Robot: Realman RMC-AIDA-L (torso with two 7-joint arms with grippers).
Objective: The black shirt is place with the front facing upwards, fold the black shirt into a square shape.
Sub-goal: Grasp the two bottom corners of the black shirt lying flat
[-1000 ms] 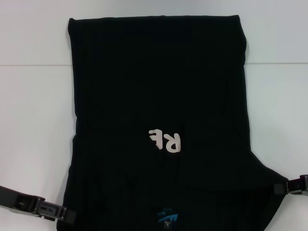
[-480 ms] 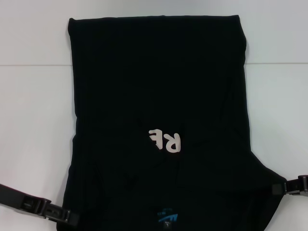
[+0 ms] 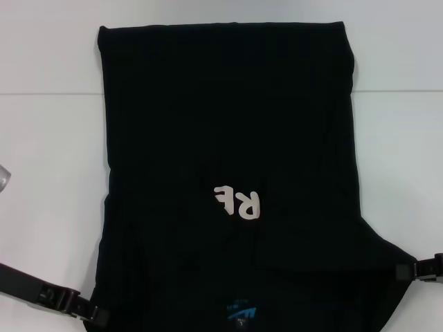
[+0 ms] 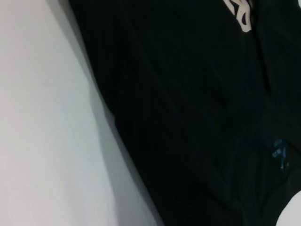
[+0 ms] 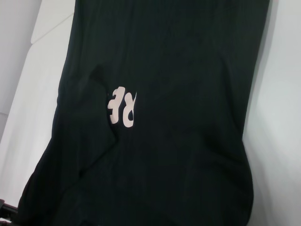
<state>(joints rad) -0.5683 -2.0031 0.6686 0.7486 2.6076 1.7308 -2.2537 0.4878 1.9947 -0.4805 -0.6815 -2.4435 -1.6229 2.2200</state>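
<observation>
The left gripper (image 3: 97,316) is touching the near-left edge of the black shirt (image 3: 228,124), the right gripper (image 3: 408,271) its near-right edge; the left one's finger spread is impossible to tell, the right one's fingers are shut on the cloth; soft matte cloth is lying flat on the white table (image 3: 48,173), stretching far.

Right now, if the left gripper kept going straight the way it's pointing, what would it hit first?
The left gripper, at the near left corner, points inward toward the black shirt. Its tip already sits at the shirt's near left edge, so the cloth comes first. Whether it touches yet is unclear.
</observation>
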